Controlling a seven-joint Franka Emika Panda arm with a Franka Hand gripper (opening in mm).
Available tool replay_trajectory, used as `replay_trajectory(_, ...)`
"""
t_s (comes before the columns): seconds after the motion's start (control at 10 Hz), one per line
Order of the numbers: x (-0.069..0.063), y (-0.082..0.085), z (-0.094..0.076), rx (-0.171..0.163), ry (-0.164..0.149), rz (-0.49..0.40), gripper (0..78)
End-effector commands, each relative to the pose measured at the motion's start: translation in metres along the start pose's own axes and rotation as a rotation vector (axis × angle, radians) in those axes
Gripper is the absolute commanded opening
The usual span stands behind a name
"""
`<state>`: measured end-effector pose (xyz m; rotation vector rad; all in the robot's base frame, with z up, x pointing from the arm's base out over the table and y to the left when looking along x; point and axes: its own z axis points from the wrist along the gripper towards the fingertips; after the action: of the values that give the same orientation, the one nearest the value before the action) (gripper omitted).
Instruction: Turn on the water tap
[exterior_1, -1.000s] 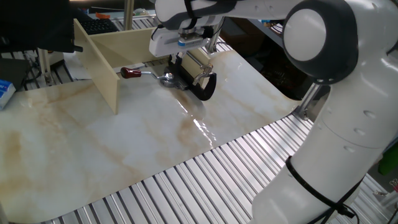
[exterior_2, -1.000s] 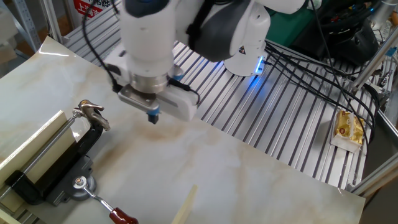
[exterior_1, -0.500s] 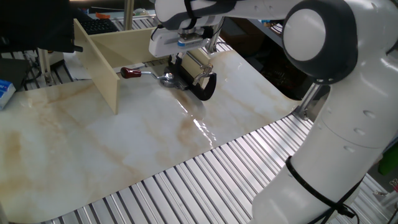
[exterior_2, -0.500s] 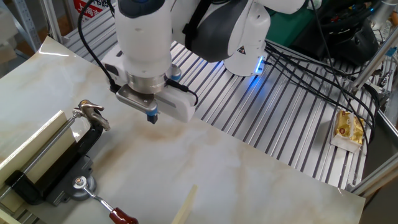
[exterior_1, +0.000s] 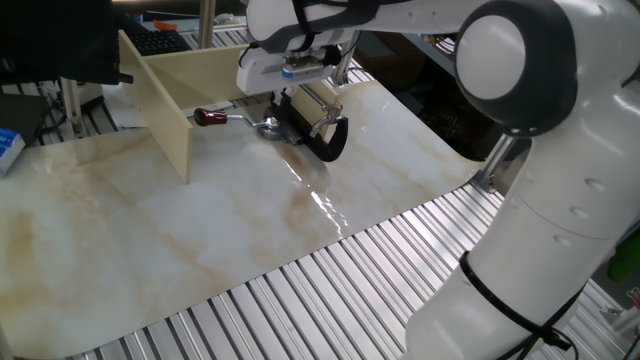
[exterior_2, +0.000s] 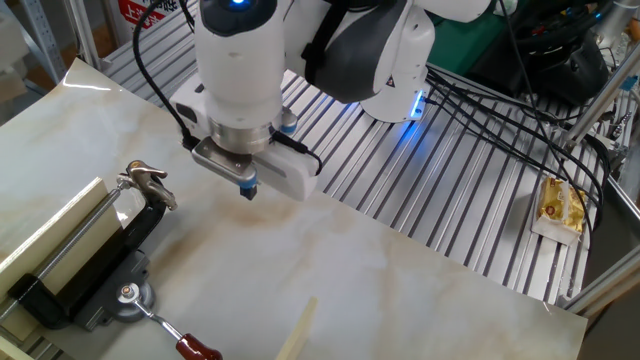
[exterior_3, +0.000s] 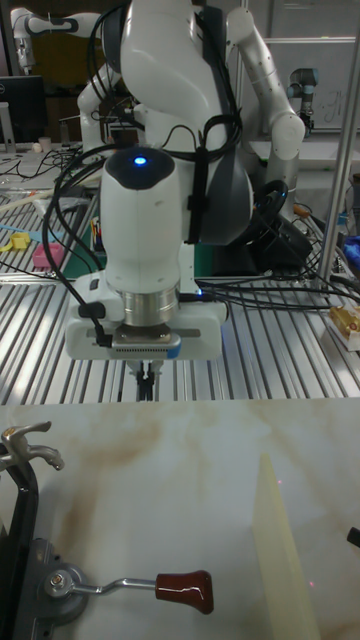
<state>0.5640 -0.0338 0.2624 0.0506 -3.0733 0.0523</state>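
1. We start at the left with the crank handle (exterior_3: 60, 583): a chrome base from which a thin chrome rod runs to a dark red knob (exterior_3: 185, 590). It lies flat on the marble table (exterior_3: 180, 480).
2. A black C-clamp (exterior_2: 70, 290) sits just beside the crank's base, gripping a beige panel.
3. Next we reach the gripper (exterior_3: 146, 385), hanging above the table, well apart from the crank and over bare marble on the side nearer the ribbed metal surface (exterior_3: 260, 360). Its two dark fingers are pressed close together and pinch nothing.
4. Right of the crank's knob, a beige partition panel (exterior_3: 285, 560) stands upright on the table.
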Motion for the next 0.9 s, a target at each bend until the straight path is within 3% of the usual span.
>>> replay_trajectory(0.1,-0.0040,-0.0608,0.0120,0.001,-0.018,-0.054,0.0)
replay_trajectory(0.9,-0.0046,-0.0569,0.0105,0.019,-0.010,-0.012,0.0)
